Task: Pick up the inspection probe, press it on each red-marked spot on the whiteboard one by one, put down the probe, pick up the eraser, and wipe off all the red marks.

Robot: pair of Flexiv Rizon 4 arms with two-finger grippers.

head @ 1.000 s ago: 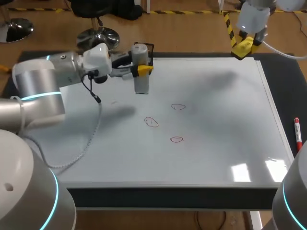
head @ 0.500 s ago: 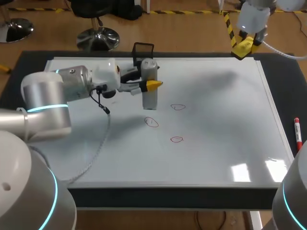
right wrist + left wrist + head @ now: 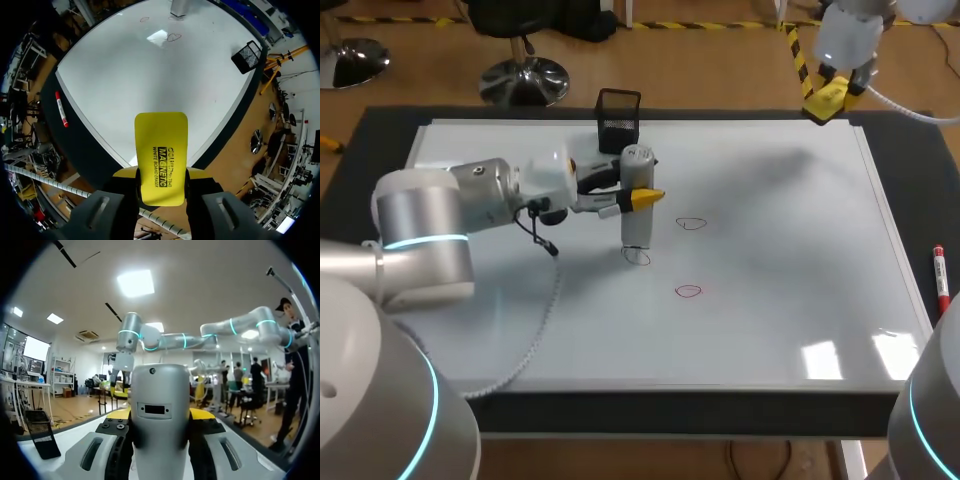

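Probe [image 3: 638, 165] upright, clamped mid-body between L gripper [image 3: 638, 196] fingers, yellow tips either side. Its lower end is just above red mark [image 3: 638, 258] on whiteboard [image 3: 780, 260]. 2nd mark [image 3: 691, 224] is just right of probe, bare. 3rd mark [image 3: 688, 291] is nearer front edge, bare.

L wrist view: probe [image 3: 160, 405] fills gap between fingers.

R gripper [image 3: 825, 100] at board's far right corner, pinching yellow eraser [image 3: 161, 160] from two sides, well apart from probe.

Black mesh holder [image 3: 618, 108] at far edge behind probe. Red pen [image 3: 940, 272] on mat right of board.
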